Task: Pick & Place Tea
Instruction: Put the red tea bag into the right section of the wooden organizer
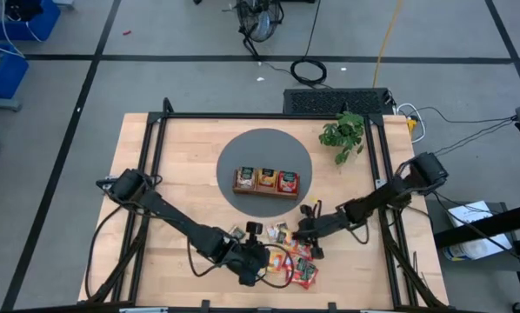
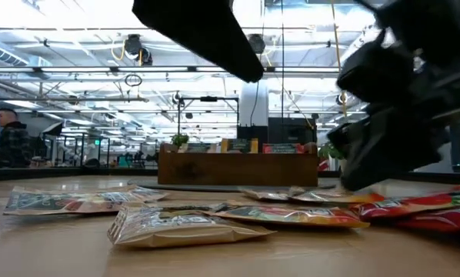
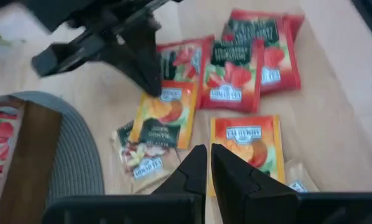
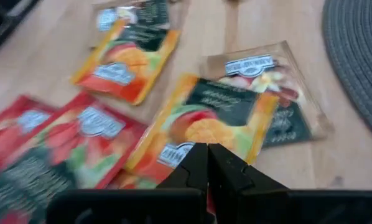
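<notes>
High view has both hands pinched together, empty, over the tea sachets (image 1: 291, 261) on the bench (image 1: 182, 174): left hand (image 1: 262, 256), right hand (image 1: 305, 239).

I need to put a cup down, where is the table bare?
Bare wood lies between the grey mat and the left frame rail. It is crowded at the near edge, where both hands hover over the tea sachets.

Flat tea sachets (image 2: 188, 225) strewn before a wooden tray (image 2: 238, 168), a dark arm (image 2: 391, 115) overhead.
</notes>
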Robot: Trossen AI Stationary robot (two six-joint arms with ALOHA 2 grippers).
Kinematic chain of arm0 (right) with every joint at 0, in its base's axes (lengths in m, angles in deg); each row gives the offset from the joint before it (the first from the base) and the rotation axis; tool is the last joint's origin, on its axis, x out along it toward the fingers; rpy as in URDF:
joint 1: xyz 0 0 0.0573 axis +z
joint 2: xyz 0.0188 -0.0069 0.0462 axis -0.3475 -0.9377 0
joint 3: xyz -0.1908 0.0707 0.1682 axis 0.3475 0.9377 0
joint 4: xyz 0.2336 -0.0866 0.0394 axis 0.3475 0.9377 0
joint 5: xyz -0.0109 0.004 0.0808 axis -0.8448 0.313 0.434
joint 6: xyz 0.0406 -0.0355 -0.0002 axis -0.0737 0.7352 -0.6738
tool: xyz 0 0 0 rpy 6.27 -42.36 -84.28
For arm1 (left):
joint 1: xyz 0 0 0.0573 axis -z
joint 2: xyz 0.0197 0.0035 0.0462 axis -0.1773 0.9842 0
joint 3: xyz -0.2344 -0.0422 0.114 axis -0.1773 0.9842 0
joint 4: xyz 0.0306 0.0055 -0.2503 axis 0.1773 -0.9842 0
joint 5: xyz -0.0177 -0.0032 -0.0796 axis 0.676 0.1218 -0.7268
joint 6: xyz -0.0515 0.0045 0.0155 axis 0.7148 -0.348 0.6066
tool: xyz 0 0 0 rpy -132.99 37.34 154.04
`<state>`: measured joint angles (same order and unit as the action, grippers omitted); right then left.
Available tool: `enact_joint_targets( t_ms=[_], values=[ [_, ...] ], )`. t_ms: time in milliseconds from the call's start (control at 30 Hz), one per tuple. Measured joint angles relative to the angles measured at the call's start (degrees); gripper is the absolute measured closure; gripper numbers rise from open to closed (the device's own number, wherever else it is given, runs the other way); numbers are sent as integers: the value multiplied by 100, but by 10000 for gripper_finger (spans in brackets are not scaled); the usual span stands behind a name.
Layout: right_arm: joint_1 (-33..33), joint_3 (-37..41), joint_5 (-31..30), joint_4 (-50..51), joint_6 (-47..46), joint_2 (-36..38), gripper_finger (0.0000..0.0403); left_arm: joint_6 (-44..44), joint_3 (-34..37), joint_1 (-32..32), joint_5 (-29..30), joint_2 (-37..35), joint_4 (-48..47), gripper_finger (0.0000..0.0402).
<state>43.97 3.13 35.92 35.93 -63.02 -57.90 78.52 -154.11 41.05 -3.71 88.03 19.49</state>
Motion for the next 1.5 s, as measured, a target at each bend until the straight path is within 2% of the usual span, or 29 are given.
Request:
enact_joint_targets(
  t_ms=[300, 533, 967, 1067, 1167, 1333, 1400, 1500],
  values=[
    [-440, -812, 881, -65, 248, -952, 403, 46, -2, 2, 26, -18, 133, 371],
    [-505, -1022, 882, -103, 461, -1129, 403, 43, -4, -51, 26, -18, 274, 371],
    [-137, -1001, 839, 296, 905, -43, 396, 44, -7, -60, -31, 39, 498, 371],
    [133, -1009, 838, 537, 919, 235, 385, -91, -11, -106, -268, 243, 674, 371],
    [409, -1007, 436, 822, 803, 344, 372, -273, -10, -196, -514, 494, 839, 371],
    [616, -1007, -689, 1633, 380, 386, 349, -558, -9, -469, -651, 692, 1714, 371],
    [658, -1001, -1046, 1796, 184, 382, 339, -576, -11, -616, -1004, 706, 2046, 371],
    [684, -1005, -1098, 1753, -146, 389, 326, -430, -25, -858, -1762, 846, 2261, 372]
  ],
)
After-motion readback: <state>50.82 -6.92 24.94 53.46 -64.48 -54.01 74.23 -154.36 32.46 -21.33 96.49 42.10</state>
